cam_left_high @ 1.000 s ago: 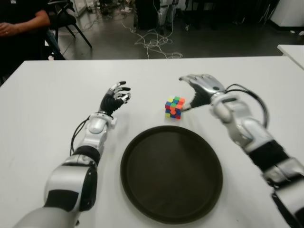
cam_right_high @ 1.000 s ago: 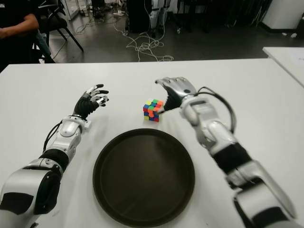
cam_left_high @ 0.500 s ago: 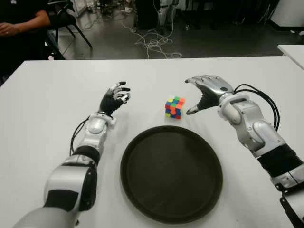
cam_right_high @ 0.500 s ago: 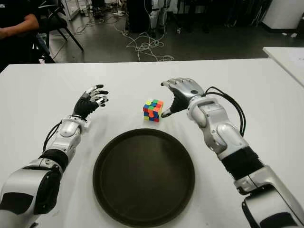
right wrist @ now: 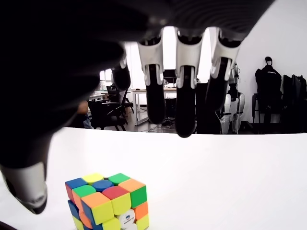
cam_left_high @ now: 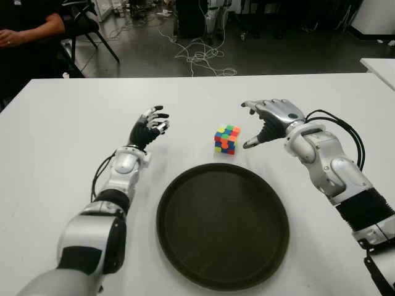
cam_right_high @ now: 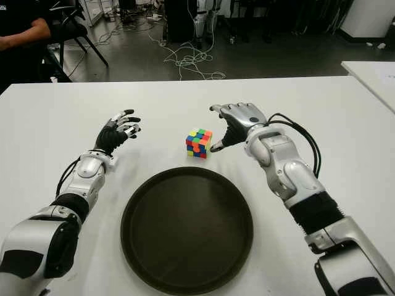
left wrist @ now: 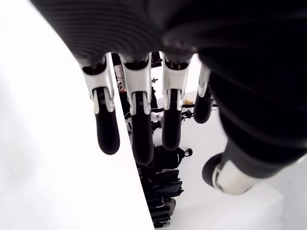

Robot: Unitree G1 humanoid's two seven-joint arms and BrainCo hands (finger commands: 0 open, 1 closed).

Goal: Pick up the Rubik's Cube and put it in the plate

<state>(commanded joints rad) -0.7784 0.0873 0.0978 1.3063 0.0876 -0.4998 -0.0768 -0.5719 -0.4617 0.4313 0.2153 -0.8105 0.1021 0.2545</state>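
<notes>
**Inspector A:** Condition of the surface?

**Inspector B:** White, matte. It carries a dark round plate near the robot and the Rubik's Cube just beyond the plate's far rim, apart from it.

**Inspector A:** The hands?

**Inspector B:** The right hand shows just right of the cube, not touching it; its fingers are spread and loosely curved, holding nothing. The left hand shows well left of the cube, fingers half curled, also empty.

**Inspector A:** The room?

**Inspector B:** Dark floor beyond the far edge, with loose cables lying on it. A seated person at far left beside a chair. The corner of a second white table at far right.
</notes>
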